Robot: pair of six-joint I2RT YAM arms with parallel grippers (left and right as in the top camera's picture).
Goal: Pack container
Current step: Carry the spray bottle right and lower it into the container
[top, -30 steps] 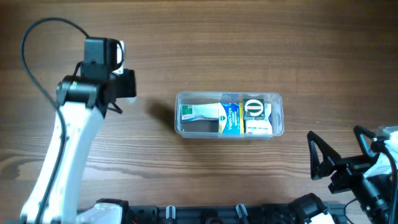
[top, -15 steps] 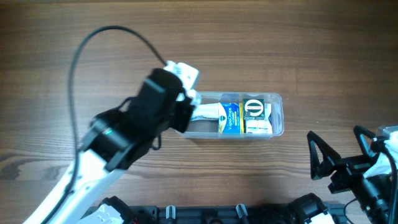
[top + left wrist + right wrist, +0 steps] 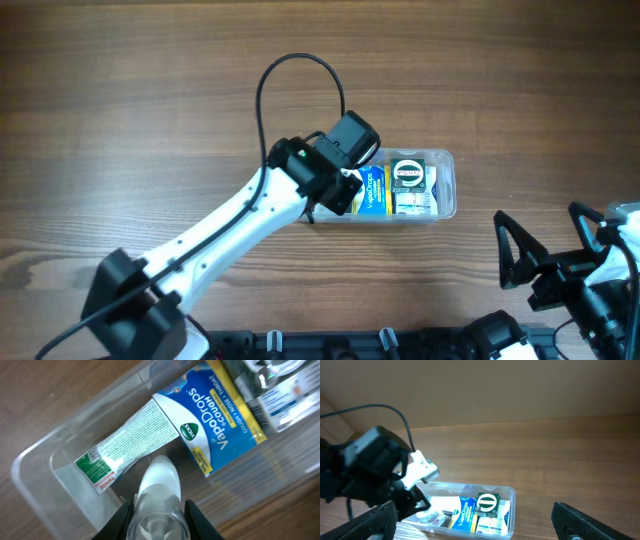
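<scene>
Since the container [image 3: 449, 190] sat mid-table with its left end partly free, I held the left gripper [image 3: 159, 516] clamped on the spray bottle [image 3: 159, 482] over that gap, right gripper [image 3: 540, 225] parked wide open.

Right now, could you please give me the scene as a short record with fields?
left gripper: shut on the small spray bottle, above the container's left end
right gripper: open, empty, at the right side of the table, apart from the container
container contents: VapoDrops box, white and green packet, dark green box
</scene>
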